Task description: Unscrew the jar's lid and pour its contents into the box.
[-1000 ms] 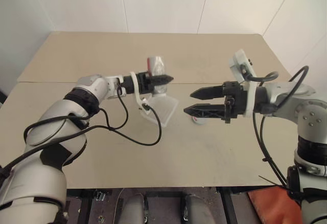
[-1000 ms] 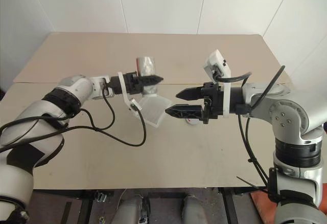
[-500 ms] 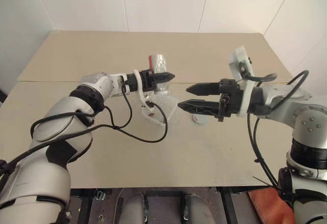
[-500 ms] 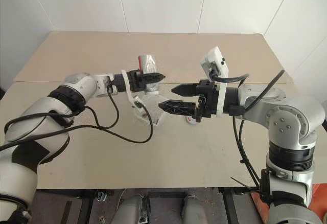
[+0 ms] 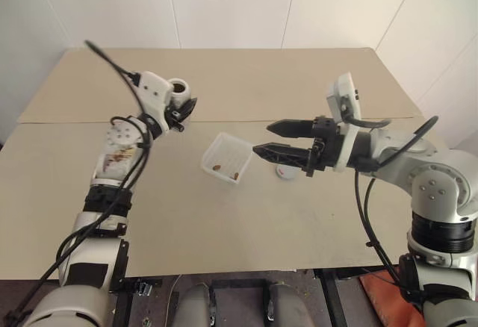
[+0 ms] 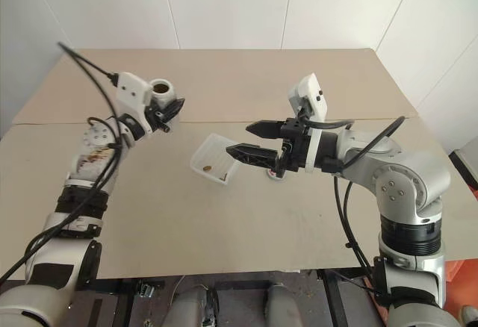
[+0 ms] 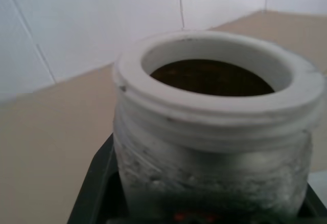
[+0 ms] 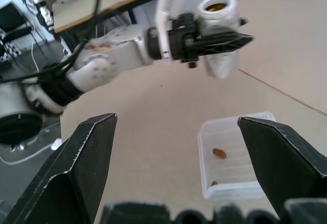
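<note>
Holding small clear plastic jar (image 5: pixel 178 89) upright again, left gripper (image 5: pixel 181 108) pinching it; brown pieces (image 5: pixel 225 172) now in translucent white square box (image 5: pixel 226 157). Right gripper (image 5: pixel 263 138) spread, empty. Pour looks done.

Beige table (image 5: pixel 246 73) (seam across), white panel walls (image 5: pixel 224 6).

Jar (image 5: pixel 178 88) upright (open-mouthed), brown pieces (image 5: pixel 216 167) in box (image 5: pixel 226 144)

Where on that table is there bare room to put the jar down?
The near part of the table, in front of the box, is bare, and so is the far part behind it. The middle is crowded: the box, the lid beside it and the open right gripper. The left gripper holds the jar.
</note>
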Motion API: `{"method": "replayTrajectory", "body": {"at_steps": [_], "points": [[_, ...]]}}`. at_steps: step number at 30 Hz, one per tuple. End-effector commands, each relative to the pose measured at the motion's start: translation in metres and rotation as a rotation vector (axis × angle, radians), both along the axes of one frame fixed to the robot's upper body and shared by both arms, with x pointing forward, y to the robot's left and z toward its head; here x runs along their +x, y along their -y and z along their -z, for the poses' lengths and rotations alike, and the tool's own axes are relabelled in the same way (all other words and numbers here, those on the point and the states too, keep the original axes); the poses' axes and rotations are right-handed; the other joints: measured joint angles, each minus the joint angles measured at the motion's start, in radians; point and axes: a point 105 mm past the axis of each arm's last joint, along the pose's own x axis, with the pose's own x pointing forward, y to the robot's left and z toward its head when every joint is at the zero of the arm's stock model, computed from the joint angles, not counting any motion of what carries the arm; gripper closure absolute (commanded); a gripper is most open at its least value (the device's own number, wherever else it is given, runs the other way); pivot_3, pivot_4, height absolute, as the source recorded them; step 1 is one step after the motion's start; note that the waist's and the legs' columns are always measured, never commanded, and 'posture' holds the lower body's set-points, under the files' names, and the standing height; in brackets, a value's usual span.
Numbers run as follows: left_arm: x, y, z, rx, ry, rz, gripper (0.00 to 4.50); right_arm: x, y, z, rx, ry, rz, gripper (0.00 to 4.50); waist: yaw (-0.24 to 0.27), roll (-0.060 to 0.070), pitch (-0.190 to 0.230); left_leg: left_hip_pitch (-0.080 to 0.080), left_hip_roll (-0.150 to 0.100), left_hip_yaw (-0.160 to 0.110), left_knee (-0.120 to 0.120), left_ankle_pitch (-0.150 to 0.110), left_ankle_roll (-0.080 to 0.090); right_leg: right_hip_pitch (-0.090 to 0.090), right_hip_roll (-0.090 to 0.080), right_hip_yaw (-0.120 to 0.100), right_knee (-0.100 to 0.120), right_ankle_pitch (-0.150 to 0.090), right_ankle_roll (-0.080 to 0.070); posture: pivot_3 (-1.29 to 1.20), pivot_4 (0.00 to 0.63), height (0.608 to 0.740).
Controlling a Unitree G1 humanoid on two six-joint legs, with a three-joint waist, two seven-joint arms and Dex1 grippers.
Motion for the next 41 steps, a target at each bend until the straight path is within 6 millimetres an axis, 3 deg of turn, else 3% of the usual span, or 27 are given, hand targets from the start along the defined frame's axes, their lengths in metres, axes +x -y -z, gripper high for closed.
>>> {"method": "replayTrajectory", "body": {"at_steps": [1, 4, 8, 16, 19, 24, 28, 33, 36, 41], "points": [[-0.012, 0.005, 0.018, -0.034, -0.034, 0.010, 2.56, 0.001, 0.003, -0.011, 0.031, 0.054, 0.027, 0.05, 0.003, 0.000, 0.000, 0.005, 0.000, 0.000, 0.000, -0.004, 0.007, 0.006, 0.000, 0.000, -0.001, 0.000, 0.000, 0.00, 0.150, 0.740], [-0.017, 0.000, 0.047, -0.065, -0.078, -0.027, 2.56, 0.001, 0.002, -0.012, 0.043, 0.052, 0.030, 0.05, 0.008, 0.000, 0.000, 0.009, 0.000, 0.000, 0.000, -0.006, 0.009, 0.010, 0.000, -0.001, -0.003, 0.000, 0.000, 0.00, 0.150, 0.740], [-0.020, -0.002, 0.065, -0.014, -0.026, -0.081, 2.56, 0.000, 0.001, -0.013, 0.052, 0.059, 0.033, 0.05, 0.013, 0.000, 0.000, 0.010, 0.000, 0.000, 0.000, -0.005, 0.009, 0.011, -0.001, -0.001, -0.004, 0.001, -0.001, 0.00, 0.150, 0.740], [-0.029, -0.008, 0.077, 0.057, -0.045, -0.080, 0.04, -0.004, -0.001, -0.014, 0.058, 0.058, 0.023, 0.00, 0.012, 0.000, 0.000, 0.012, 0.000, 0.000, 0.000, -0.005, 0.009, 0.011, 0.000, 0.000, -0.004, 0.001, -0.001, 0.00, 0.150, 0.740], [-0.049, -0.010, 0.076, 0.072, -0.069, -0.017, 0.04, -0.006, 0.000, -0.013, 0.055, 0.054, 0.020, 0.00, 0.008, 0.000, 0.000, 0.011, 0.001, 0.000, 0.000, -0.006, 0.009, 0.011, 0.000, 0.000, -0.004, 0.001, -0.001, 0.00, 0.150, 0.740], [-0.092, -0.026, 0.060, 0.126, -0.082, 0.006, 0.04, -0.009, 0.005, -0.009, 0.038, 0.057, 0.024, 0.00, 0.001, 0.000, 0.000, 0.011, 0.001, -0.001, -0.002, -0.006, 0.009, 0.010, -0.001, 0.000, -0.004, 0.001, -0.001, 0.00, 0.150, 0.740], [-0.143, -0.040, 0.027, 0.155, -0.092, 0.074, 0.04, -0.010, 0.021, -0.003, 0.003, 0.072, 0.038, 0.00, 0.003, 0.000, 0.000, 0.012, 0.001, -0.007, -0.001, -0.006, 0.009, 0.010, -0.001, 0.000, -0.005, 0.001, -0.002, 0.00, 0.150, 0.740], [-0.196, -0.047, -0.005, 0.222, -0.100, 0.347, 0.04, -0.013, 0.051, 0.014, -0.131, 0.111, 0.025, 0.00, 0.008, 0.001, 0.000, 0.014, 0.001, -0.009, -0.002, -0.006, 0.009, 0.012, -0.002, -0.001, -0.005, 0.000, -0.002, 0.00, 0.150, 0.740], [-0.207, -0.053, -0.008, 0.254, -0.124, 0.418, 0.04, -0.015, 0.066, 0.018, -0.156, 0.128, 0.024, 0.00, 0.007, 0.001, 0.000, 0.017, 0.001, -0.006, -0.002, -0.006, 0.009, 0.013, -0.001, 0.000, -0.006, -0.002, -0.006, 0.00, 0.150, 0.740], [-0.205, -0.054, -0.010, 0.229, -0.113, 0.435, 0.04, -0.018, 0.085, 0.043, -0.289, 0.179, 0.078, 0.00, 0.012, 0.001, 0.000, 0.021, 0.001, 0.000, -0.005, -0.005, 0.008, 0.016, 0.000, 0.000, -0.006, -0.006, -0.010, 0.00, 0.150, 0.740]]}}
